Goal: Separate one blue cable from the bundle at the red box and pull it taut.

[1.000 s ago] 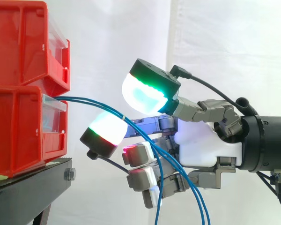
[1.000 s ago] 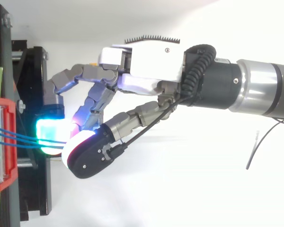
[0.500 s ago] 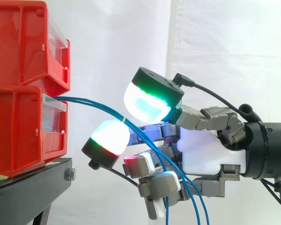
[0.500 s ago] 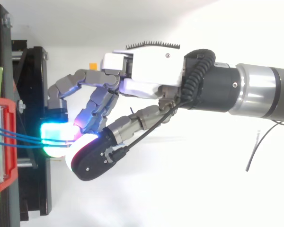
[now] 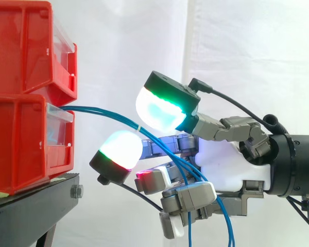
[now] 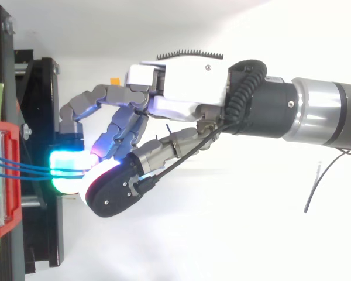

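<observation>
Blue cables [image 5: 95, 110] leave the bin [image 5: 26, 139] at left, passing centre frame between the hand's [image 5: 226, 162] big pads [image 5: 162, 110]; lower fingers [image 5: 190, 195] hook round them. Best: pinch one strand only, then draw rightward steadily.

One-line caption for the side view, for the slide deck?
Robot hand curls its fingers round slack blue cables running out of the lower red bin on the black stand.

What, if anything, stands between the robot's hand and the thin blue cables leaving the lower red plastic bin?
Nothing visible does. The thin blue cables run free from the lower red plastic bin straight into the hand, whose lower fingers curl round them.
</observation>
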